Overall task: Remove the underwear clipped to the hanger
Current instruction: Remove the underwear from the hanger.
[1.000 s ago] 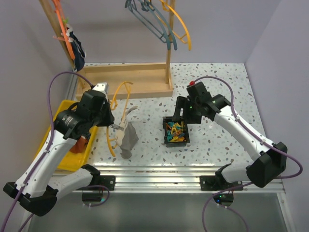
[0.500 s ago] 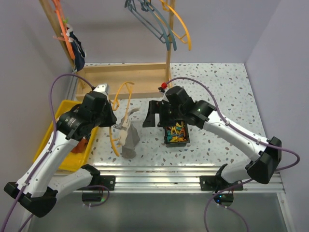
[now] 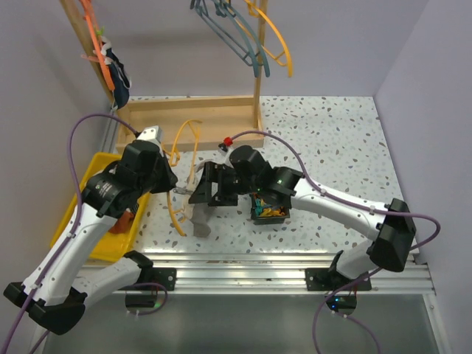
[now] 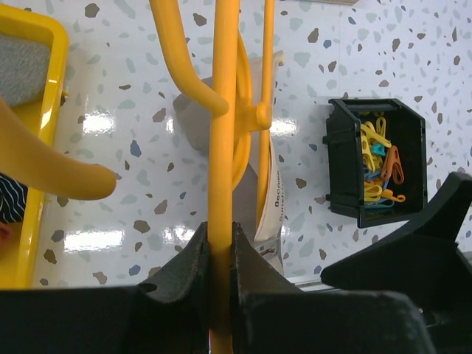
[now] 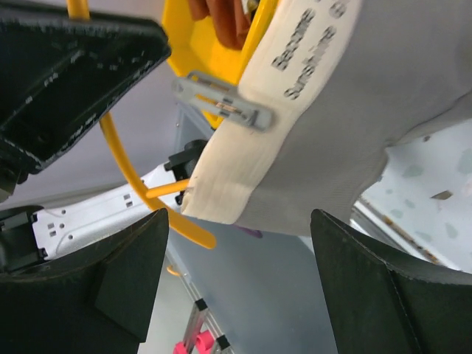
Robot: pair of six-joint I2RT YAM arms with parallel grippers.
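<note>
two arms meet over the left half of the tabletop (image 3: 332,147). the left arm reaches forward with its wrist tipped down, and the left gripper (image 4: 220,247) is clamped on a bar of the yellow hanger (image 4: 223,110). the right arm stretches across to the left, and the right gripper (image 5: 240,236) stands wide, just short of the grey underwear (image 5: 383,96). a metal clip (image 5: 221,99) pins the underwear's pale waistband to the hanger.
</note>
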